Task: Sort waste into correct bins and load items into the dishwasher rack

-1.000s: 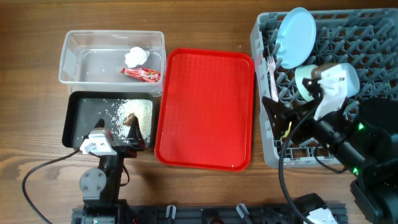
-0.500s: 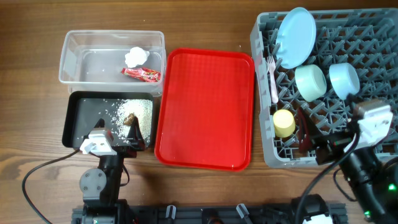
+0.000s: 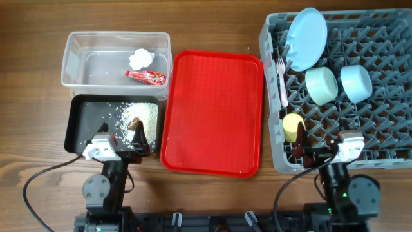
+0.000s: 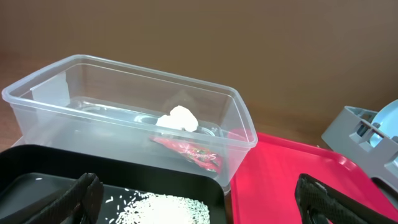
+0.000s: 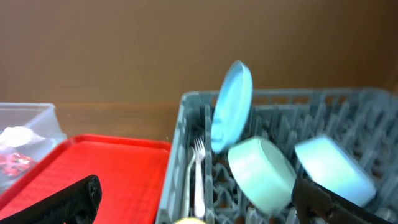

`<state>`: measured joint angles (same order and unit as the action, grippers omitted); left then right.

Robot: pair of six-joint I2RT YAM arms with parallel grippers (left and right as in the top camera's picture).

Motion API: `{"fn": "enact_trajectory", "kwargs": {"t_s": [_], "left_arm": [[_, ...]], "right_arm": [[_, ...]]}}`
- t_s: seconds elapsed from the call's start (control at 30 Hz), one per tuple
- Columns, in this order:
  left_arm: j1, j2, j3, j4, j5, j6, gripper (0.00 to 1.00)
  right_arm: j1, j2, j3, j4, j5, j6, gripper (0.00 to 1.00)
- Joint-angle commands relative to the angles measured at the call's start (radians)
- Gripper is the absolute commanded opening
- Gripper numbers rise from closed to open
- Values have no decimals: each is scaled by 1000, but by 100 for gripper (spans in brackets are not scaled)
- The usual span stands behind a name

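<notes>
The grey dishwasher rack (image 3: 380, 38) holds the light blue plate (image 3: 306, 38) on edge, the mint bowl (image 3: 321, 84), the small blue bowl (image 3: 355, 82), the yellow cup (image 3: 293, 127) and the white fork (image 3: 281, 77). The clear tub (image 3: 77, 64) holds the tissue ball (image 3: 140, 58) and red wrapper (image 3: 146, 77). The black tray (image 3: 84, 122) holds rice (image 3: 143, 113) with brown bits (image 3: 135, 122). My left gripper (image 3: 123, 135) is open and empty over the black tray's front edge. My right gripper (image 3: 315, 149) is open and empty at the rack's front edge.
The red serving tray (image 3: 212, 113) lies between the bins and the rack, with nothing on it. It also shows in the left wrist view (image 4: 280, 174) and the right wrist view (image 5: 93, 168). Both arm bases stand at the table's front edge.
My right arm has pulled back from over the bowls to the rack's front edge. The small blue bowl now shows in the rack beside the mint bowl. The left arm has not moved.
</notes>
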<state>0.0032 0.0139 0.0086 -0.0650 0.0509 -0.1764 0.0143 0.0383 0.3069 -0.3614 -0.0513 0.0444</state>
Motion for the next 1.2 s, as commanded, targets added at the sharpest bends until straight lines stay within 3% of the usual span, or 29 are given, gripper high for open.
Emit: {"fn": "enact_trajectory", "kwargs": {"t_s": [0.0, 0.13, 0.37, 1.17], "left_arm": [[8, -7, -3, -7, 8, 13, 100], [8, -7, -3, -7, 8, 13, 100], [8, -7, -3, -7, 8, 13, 100], [8, -7, -3, -7, 8, 13, 100]], "right_arm": [[-10, -35, -69, 72, -2, 21, 100], [-10, -35, -146, 190, -81, -114, 100], [-10, -35, -300, 408, -108, -116, 100], [-10, -34, -302, 375, -107, -116, 100]]}}
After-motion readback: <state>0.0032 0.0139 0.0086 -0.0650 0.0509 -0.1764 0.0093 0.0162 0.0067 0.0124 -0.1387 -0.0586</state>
